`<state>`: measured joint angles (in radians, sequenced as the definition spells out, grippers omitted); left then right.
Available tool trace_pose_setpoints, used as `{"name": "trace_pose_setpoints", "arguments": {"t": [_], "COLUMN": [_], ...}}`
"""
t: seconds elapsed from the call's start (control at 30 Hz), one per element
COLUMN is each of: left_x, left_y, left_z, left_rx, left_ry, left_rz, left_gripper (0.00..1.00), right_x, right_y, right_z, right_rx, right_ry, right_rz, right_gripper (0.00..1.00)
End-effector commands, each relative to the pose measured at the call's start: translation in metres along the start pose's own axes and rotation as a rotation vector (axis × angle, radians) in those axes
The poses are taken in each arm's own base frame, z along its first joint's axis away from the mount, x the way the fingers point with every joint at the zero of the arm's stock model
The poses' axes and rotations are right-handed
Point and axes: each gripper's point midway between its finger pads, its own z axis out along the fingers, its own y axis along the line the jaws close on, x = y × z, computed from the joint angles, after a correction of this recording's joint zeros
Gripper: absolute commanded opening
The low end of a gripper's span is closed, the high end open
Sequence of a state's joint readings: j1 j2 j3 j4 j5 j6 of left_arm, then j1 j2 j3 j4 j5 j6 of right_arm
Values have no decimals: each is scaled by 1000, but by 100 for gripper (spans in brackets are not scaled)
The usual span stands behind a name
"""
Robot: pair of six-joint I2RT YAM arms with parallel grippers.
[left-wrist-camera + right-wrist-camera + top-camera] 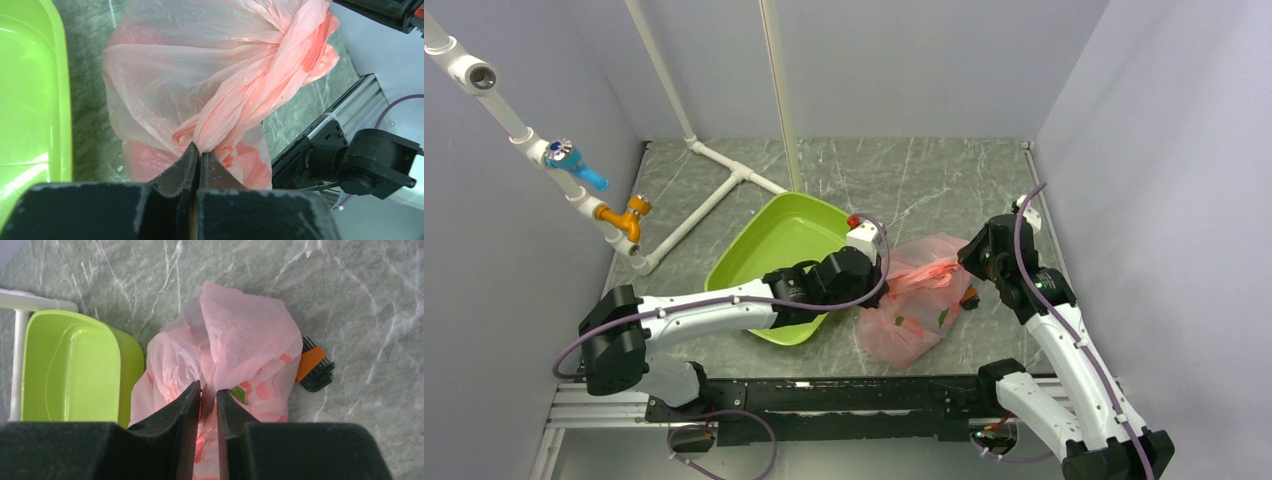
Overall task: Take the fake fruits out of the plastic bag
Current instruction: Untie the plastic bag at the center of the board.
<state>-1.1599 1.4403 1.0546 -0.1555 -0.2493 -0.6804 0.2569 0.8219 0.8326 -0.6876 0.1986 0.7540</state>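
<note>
The pink plastic bag [916,300] lies on the table right of the green tray, stretched between both grippers. Fake fruits show dimly through it as red and green shapes [943,318]; a green patch shows in the right wrist view [239,394]. My left gripper [876,262] is shut on a twisted handle of the bag [235,117], its tips at the bunched film [199,151]. My right gripper [969,262] is opening at the bag's other side [235,340], with film still between its fingertips [208,391].
The lime-green tray [769,262] sits left of the bag, under the left arm. A small black and orange object [313,366] lies against the bag's right side. White pipes [714,195] cross the far left. Walls close both sides.
</note>
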Motion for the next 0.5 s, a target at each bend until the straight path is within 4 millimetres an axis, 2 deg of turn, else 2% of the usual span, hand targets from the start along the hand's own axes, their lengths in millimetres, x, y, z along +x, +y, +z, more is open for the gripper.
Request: {"name": "trace_pose_setpoints", "arguments": {"t": [0.0, 0.1, 0.23, 0.33, 0.47], "left_x": [-13, -15, -14, -15, -14], "left_y": [-27, -35, -36, -38, -38], "left_z": [-1, 0, 0, -2, -2], "left_rx": [125, 166, 181, 195, 196], "left_ry": [-57, -69, -69, -76, -70], "left_rz": [-91, -112, -125, -125, -124], "left_gripper": [0, 0, 0, 0, 0], "right_x": [-18, -18, -17, 3, 32], "right_y": [25, 28, 27, 36, 51], "right_z": [-12, -26, -50, -60, -73], "right_rx": [-124, -180, -215, -293, -411], "right_ry": [-36, -55, -55, 35, 183], "right_rz": [-66, -99, -103, -53, -1], "right_gripper": [29, 49, 65, 70, 72]}}
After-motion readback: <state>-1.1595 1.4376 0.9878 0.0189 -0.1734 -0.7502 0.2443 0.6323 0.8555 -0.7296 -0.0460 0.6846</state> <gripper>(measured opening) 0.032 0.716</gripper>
